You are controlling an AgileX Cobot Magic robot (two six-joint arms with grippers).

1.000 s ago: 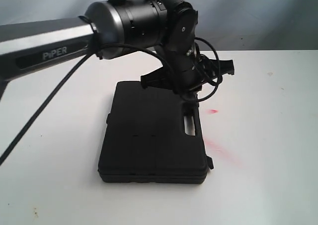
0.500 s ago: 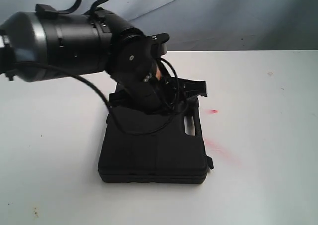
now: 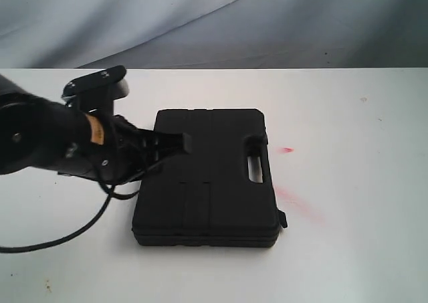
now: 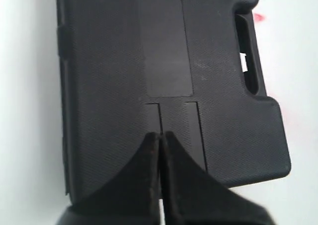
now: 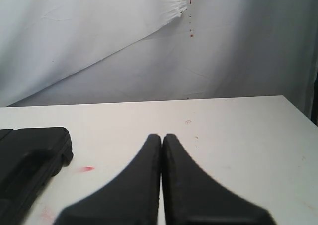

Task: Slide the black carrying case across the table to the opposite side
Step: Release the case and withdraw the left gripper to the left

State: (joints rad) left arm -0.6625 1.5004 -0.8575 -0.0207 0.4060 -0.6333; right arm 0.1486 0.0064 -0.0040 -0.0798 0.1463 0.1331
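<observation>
The black carrying case (image 3: 210,176) lies flat on the white table (image 3: 354,182), its handle slot toward the right. My left gripper (image 3: 186,142) is shut and empty, its tips over the case's left part; whether they touch the lid I cannot tell. In the left wrist view the closed gripper (image 4: 160,135) points across the case lid (image 4: 164,61). My right gripper (image 5: 162,136) is shut and empty over bare table, with a corner of the case (image 5: 30,160) off to one side. It does not show in the exterior view.
Pink-red smears mark the table beside the case's handle side (image 3: 294,199), with a small red spot (image 3: 287,150) above them. A grey-white cloth backdrop (image 3: 267,22) hangs behind the far table edge. Small specks lie near the front left (image 3: 47,286).
The left arm has swung from above the case's far right part over to the left. The case has stayed put.
</observation>
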